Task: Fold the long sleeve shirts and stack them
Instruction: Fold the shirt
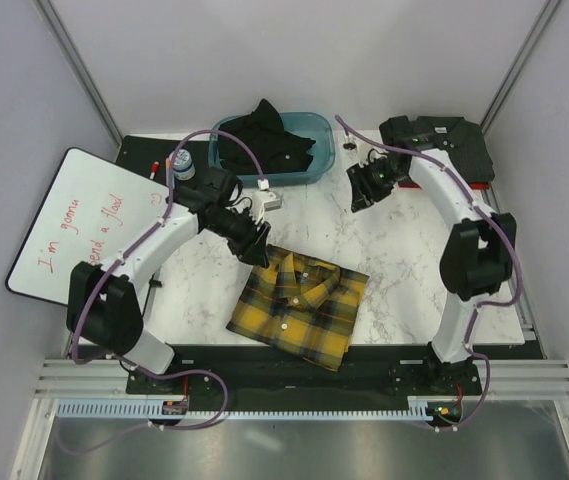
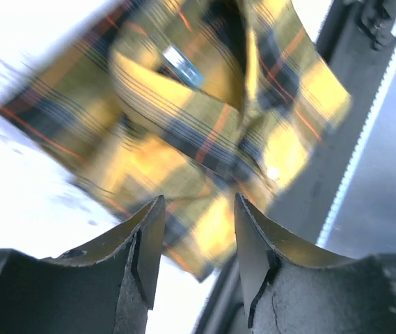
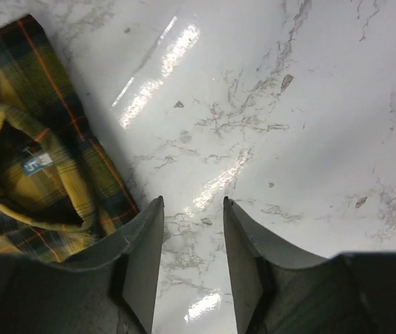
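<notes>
Starting at the near edge of the white, stone-look table [image 1: 404, 260], we see the yellow-and-black checked shirt [image 1: 299, 305]. It is soft cloth with thin red lines. It is folded into a neat block, with the collar up and pale buttons down the front. It lies flat and a bit tilted, with one corner at the table's near edge.

Just past its far left corner hangs the left gripper [image 1: 261, 250]. Its arm [image 1: 154, 240] bends in from the left and leans down toward the collar. Its two dark fingers [image 2: 145, 243] are apart and hold nothing, and the shirt shows below the gap.

The right gripper [image 1: 362, 190] is farther back, well apart from the shirt, over bare table. Its arm [image 1: 464, 215] stands tall on the right and reaches back and in. Its fingers [image 3: 142, 257] are apart too, with nothing in them.

On the left lies a whiteboard [image 1: 84, 225] with red writing. At the back, a blue tub [image 1: 319, 150] holds the crumpled black shirt [image 1: 264, 140]. A small clear bottle [image 1: 182, 163] stands beside the tub. In the far right corner the dark grey shirt [image 1: 434, 135] lies folded.
</notes>
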Robot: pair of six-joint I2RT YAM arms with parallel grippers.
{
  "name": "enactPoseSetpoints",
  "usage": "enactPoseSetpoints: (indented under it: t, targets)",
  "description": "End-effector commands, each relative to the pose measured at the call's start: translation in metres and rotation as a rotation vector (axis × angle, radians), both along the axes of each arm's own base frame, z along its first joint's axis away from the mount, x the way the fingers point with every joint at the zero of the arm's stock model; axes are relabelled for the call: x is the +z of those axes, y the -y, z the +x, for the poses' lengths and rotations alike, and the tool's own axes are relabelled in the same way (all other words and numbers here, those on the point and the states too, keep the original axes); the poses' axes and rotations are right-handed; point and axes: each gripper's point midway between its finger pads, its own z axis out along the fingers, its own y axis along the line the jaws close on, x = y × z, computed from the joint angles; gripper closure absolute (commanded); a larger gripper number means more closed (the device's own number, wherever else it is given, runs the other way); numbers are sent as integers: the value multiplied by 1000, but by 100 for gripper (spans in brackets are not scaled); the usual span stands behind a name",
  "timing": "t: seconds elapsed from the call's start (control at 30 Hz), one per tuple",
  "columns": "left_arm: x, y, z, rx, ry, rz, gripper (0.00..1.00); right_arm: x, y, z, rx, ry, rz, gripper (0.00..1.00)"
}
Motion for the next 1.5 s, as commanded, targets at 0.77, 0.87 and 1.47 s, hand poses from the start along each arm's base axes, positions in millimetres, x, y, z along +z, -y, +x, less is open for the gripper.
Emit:
enactPoseSetpoints:
  t: [0.77,0.87,1.47]
  targets:
    - [-63,-5,-1,-56,-65,52,53,-83,-27,-46,104,-198,-56,66]
    - [-53,-6,7,-33,-29,42,50,-58,-25,-55,138,-168,-35,64]
    - [-61,-9,27,-44,10,73,44,-59,-14,-131,218,-228,63,52]
